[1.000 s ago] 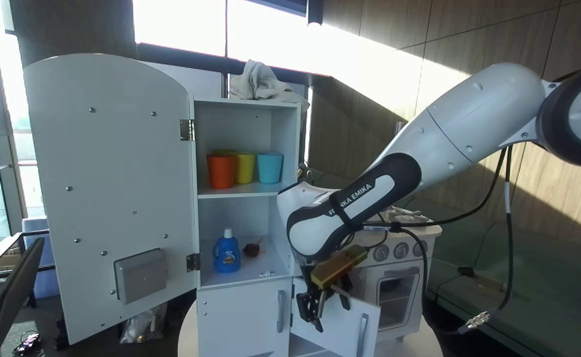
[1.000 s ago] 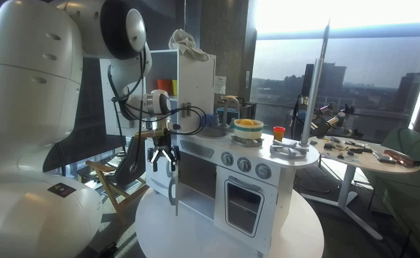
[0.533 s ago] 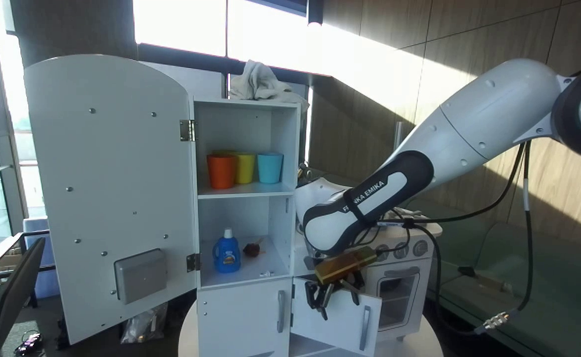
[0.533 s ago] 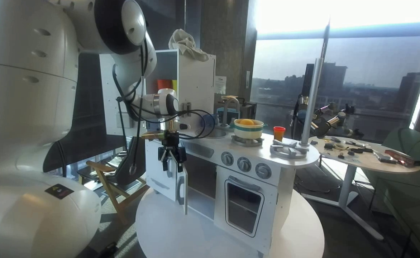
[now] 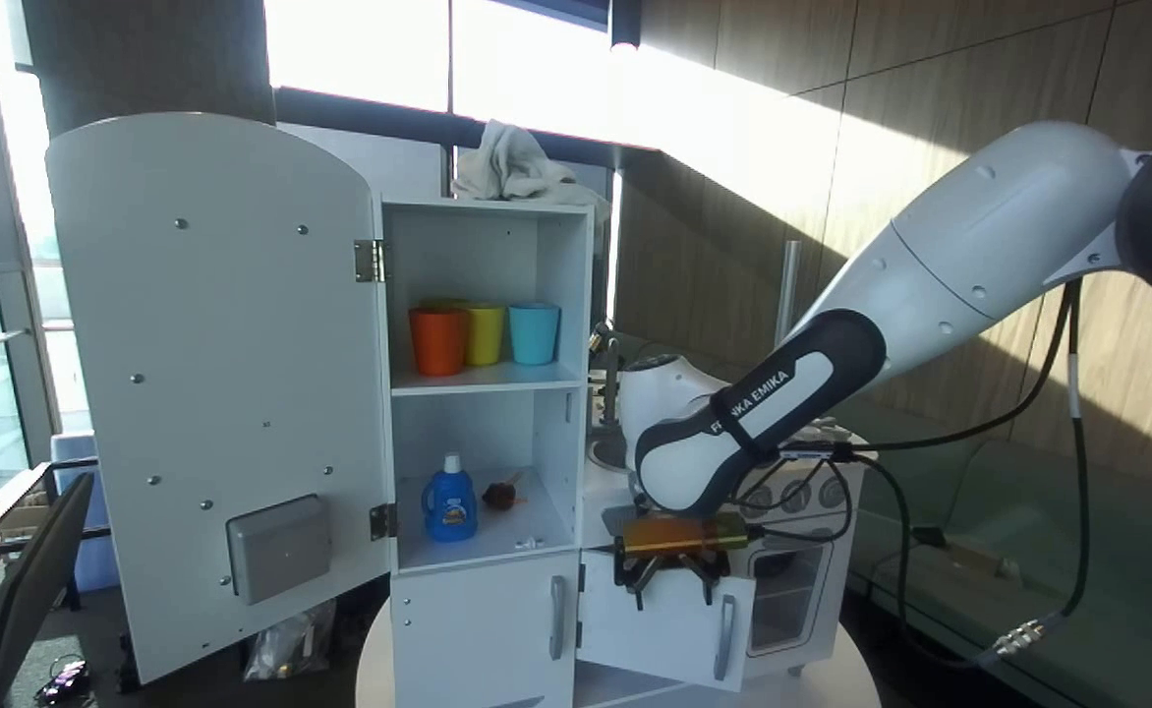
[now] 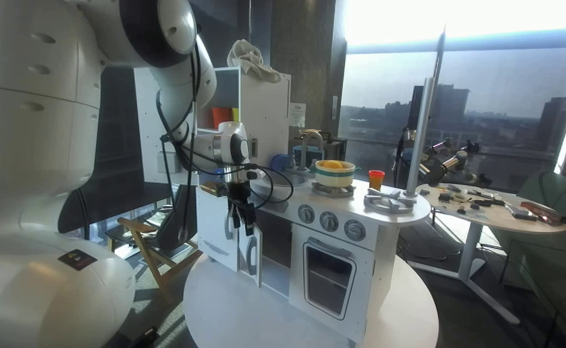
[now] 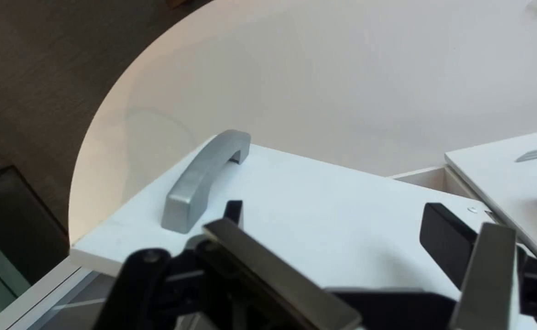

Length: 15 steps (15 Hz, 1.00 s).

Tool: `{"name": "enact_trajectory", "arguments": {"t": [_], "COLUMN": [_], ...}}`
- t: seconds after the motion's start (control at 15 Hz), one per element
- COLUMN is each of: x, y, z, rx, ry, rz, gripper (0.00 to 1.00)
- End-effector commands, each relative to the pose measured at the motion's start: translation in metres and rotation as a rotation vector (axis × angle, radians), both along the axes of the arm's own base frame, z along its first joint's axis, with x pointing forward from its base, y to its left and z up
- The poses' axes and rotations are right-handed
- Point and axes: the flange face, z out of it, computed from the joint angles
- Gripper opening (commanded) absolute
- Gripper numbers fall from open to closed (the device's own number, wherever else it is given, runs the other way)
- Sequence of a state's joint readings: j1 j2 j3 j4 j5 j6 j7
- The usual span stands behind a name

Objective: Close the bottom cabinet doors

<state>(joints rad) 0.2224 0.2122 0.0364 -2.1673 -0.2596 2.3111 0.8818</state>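
1. The fingers point(image 7: 488, 270) are spread apart.
2. They are right by the part-open bottom door point(image 5: 660, 639) of the toy kitchen point(image 6: 297, 237).
3. The closed bottom door point(image 5: 478, 629) is next to it.
4. The kitchen stands on a desk point(image 6: 234, 314).

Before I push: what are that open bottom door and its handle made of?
The bottom door looks like painted or laminated board: flat white face, square-cut edge. The handle is silver-grey with a soft sheen; plastic or metal, I can't tell.

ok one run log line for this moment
one bottom door: ajar; other bottom door: shut; jaws: open, by ajar door's outer face; contact: unclear; task: unfinished
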Motion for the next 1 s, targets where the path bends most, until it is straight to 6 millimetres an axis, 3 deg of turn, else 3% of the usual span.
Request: {"name": "enact_trajectory", "arguments": {"t": [0.0,0.27,0.93], "x": [-0.023,-0.035,-0.028], "y": [0.001,-0.001,-0.019], "z": [0.027,0.039,0.01], "rx": [0.013,-0.071,-0.159], "ry": [-0.175,-0.341,-0.332], "rz": [-0.063,-0.109,-0.19], "gripper": [1.0,1.0,1.0]}}
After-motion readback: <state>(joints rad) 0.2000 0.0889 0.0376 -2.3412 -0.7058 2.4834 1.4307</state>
